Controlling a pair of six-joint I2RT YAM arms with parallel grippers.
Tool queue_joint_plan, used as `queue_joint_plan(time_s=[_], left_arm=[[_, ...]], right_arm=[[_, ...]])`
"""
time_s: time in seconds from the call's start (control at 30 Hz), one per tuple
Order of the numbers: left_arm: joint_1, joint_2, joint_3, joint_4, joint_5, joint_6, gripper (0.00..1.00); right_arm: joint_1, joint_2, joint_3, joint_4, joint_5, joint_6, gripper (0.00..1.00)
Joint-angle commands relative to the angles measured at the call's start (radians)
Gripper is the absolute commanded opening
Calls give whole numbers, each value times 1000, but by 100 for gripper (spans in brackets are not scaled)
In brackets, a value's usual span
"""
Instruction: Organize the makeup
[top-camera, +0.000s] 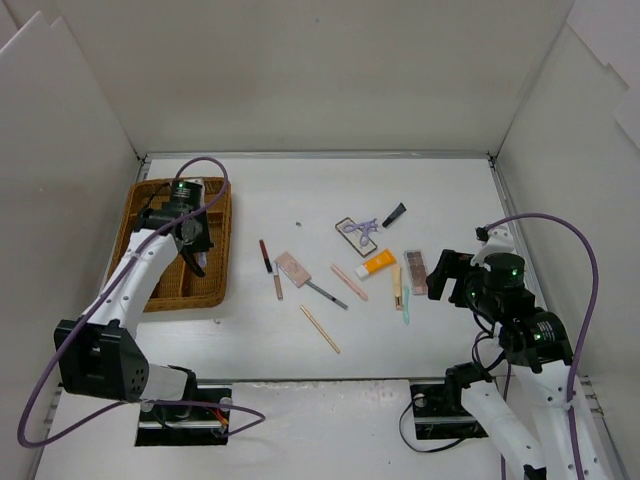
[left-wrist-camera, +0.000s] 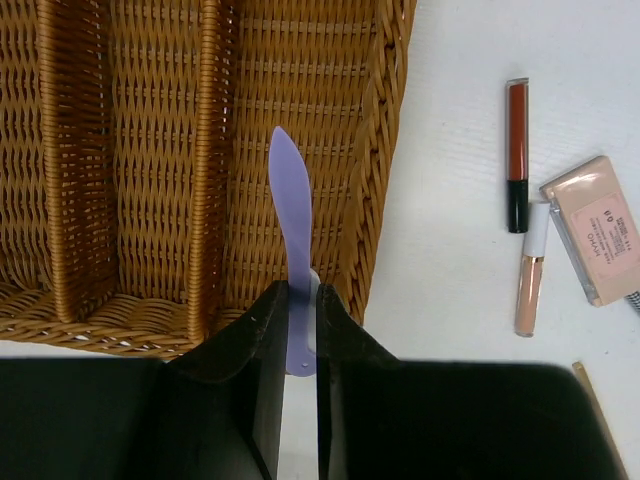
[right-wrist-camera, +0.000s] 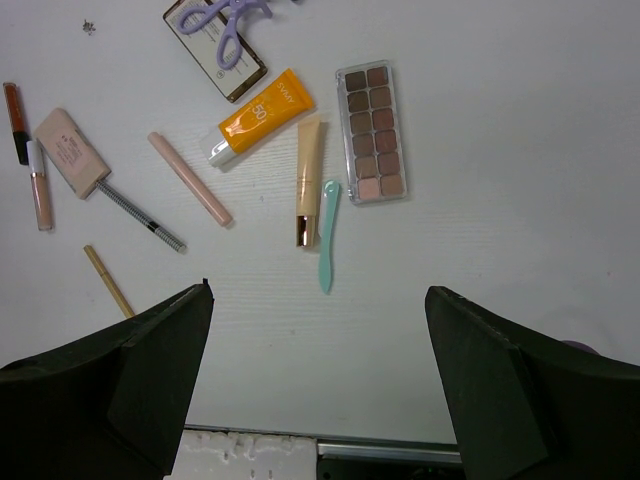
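Observation:
My left gripper (top-camera: 195, 255) (left-wrist-camera: 300, 300) is shut on a purple spatula (left-wrist-camera: 291, 200) and holds it over the right-hand compartment of the wicker tray (top-camera: 180, 303) (left-wrist-camera: 380, 150). My right gripper (top-camera: 445, 275) (right-wrist-camera: 320, 300) is open and empty above the table, near a teal spatula (right-wrist-camera: 328, 235). On the table lie an orange tube (right-wrist-camera: 262, 115), a brown eyeshadow palette (right-wrist-camera: 373, 132), a beige tube (right-wrist-camera: 309, 180), a pink pencil (right-wrist-camera: 190, 178), a pink compact (right-wrist-camera: 70, 152) (left-wrist-camera: 597, 230), a black-edged mirror (right-wrist-camera: 215, 48) with a purple curler (right-wrist-camera: 232, 12) on it, and a wooden stick (right-wrist-camera: 108, 281).
A red lip gloss (left-wrist-camera: 517, 140) and a pale gloss tube (left-wrist-camera: 530, 285) lie just right of the tray. A small black tube (top-camera: 394, 213) lies at the back of the spread. White walls enclose the table on three sides.

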Motion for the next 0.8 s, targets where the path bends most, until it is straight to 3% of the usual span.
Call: queue_joint_plan(time_s=[0.0,0.07,0.23,0.37,0.47,0.63,0.77], left_arm=[[35,35,42,6,75,102,0],[35,63,41,7,78,106,3],[84,146,25,24,79,114,24],[84,150,33,35,127,110,50],[84,123,51,26,135,91,61],[-10,55,111,-13,136,21,65],[-206,25,140,21,138,-97,66]], right_arm=[[7,20,30,61,7,4,85],[5,16,30,59,9,4,85],[5,3,25,58,10,10,86],[5,-5,16,56,15,12,87],[5,-13,8,58,21,10,87],[5,-8,7,53,36,22,85],[4,-5,7,40,38,32,80]])
